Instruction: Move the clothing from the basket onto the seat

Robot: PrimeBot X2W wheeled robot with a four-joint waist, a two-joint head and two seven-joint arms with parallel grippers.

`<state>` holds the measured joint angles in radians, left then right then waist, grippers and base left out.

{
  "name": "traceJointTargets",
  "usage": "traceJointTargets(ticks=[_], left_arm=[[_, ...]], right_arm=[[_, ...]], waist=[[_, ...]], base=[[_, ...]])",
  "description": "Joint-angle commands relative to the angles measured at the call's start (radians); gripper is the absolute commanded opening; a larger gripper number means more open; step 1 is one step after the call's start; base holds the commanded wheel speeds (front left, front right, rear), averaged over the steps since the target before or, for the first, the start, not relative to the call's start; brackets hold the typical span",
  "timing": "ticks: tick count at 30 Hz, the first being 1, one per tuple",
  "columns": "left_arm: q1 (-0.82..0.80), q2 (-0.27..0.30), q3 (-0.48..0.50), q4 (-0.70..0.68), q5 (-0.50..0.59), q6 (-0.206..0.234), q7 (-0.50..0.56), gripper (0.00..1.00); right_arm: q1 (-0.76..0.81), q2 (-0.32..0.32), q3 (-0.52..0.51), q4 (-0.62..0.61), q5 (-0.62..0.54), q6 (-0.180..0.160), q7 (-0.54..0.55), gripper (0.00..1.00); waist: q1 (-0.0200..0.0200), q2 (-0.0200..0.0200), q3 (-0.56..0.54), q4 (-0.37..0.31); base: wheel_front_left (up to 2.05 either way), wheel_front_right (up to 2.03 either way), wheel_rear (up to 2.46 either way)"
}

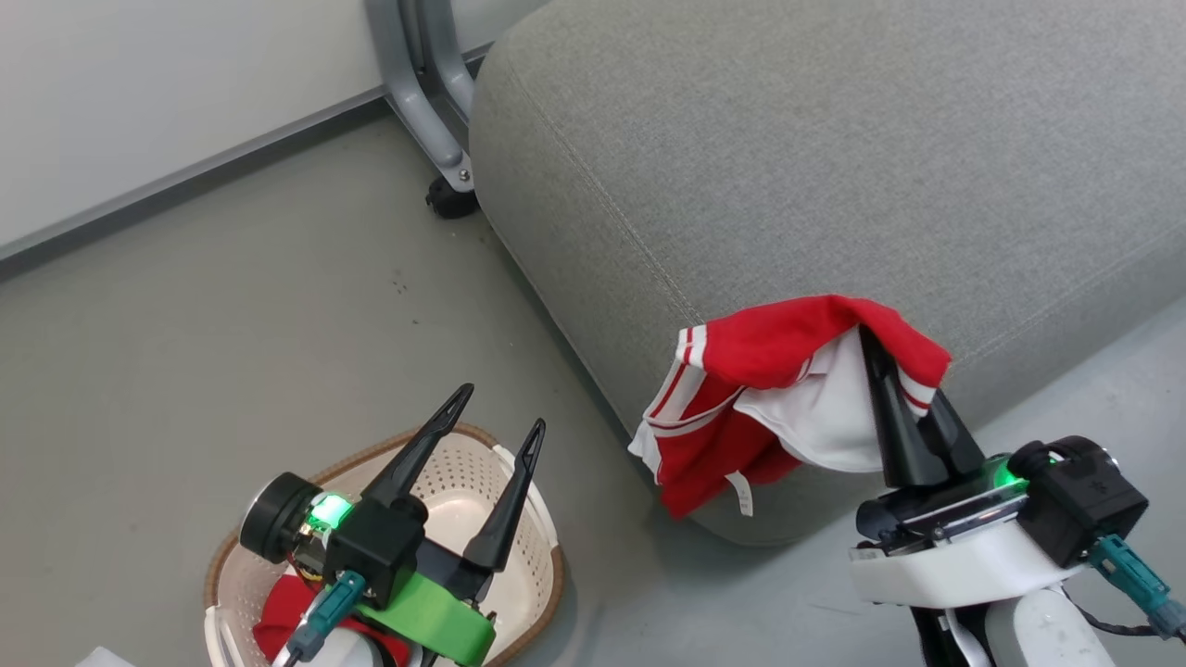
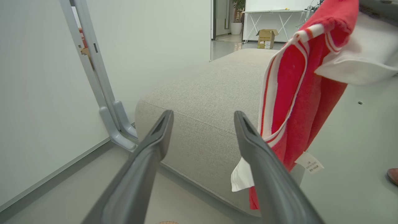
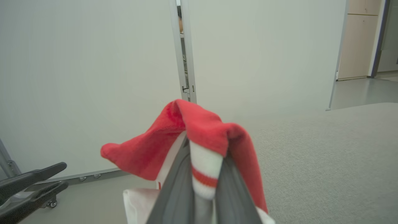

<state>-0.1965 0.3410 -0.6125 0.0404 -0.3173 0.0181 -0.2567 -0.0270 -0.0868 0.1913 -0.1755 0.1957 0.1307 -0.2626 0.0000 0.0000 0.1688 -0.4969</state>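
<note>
Right pincer clamps the striped red garment high, likely to clear the seat edge; left pincer gapes empty above the basket.

My R gripper: fingertips are buried under the red garment, so the pinch pt is out of sight in head view. Its tag: print too small to read. In L wrist view the garment's white part blurs & runs off the rt edge. The basket is cut by the bottom edge, much of it hidden behind my L gripper & wrist. Inside, the second garment is just a red scrap; can't tell its trim. The seat runs off top & rt edges. A brown thing is cut off at the rt edge of L wrist view; can't tell what.
</note>
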Motion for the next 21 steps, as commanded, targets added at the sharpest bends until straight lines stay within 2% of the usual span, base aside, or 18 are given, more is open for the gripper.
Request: traceJointTargets(ticks=[1,7,11,16,21], left_arm=[[-0.009,0.019,0.001,0.001,0.002,-0.007,0.005,1.0],[-0.045,0.019,-0.024,0.007,0.006,-0.032,0.034,1.0],[-0.067,0.026,-0.041,-0.008,0.013,-0.044,0.063,1.0],[-0.089,0.046,-0.049,-0.041,0.04,-0.034,0.1,1.0],[-0.123,0.069,-0.047,-0.109,0.063,-0.025,0.147,1.0]], right_arm=[[0.011,0.007,-0.016,-0.017,0.007,0.0,-0.003,0.0],[0.027,0.025,-0.081,-0.058,0.0,0.0,-0.003,0.0],[-0.045,0.031,-0.108,-0.076,0.019,0.0,-0.003,0.0],[-0.214,0.033,-0.172,-0.072,0.057,0.0,-0.003,0.0],[-0.443,-0.039,-0.272,-0.026,0.084,0.0,-0.003,0.0]], waist=[[0.0,0.0,0.066,-0.05],[0.0,0.0,0.109,-0.058],[0.0,0.0,0.149,-0.061],[0.0,0.0,0.226,-0.059],[0.0,0.0,0.331,-0.015]], base=[[0.0,0.0,0.0],[0.0,0.0,0.0],[0.0,0.0,0.0],[0.0,0.0,0.0],[0.0,0.0,0.0]])
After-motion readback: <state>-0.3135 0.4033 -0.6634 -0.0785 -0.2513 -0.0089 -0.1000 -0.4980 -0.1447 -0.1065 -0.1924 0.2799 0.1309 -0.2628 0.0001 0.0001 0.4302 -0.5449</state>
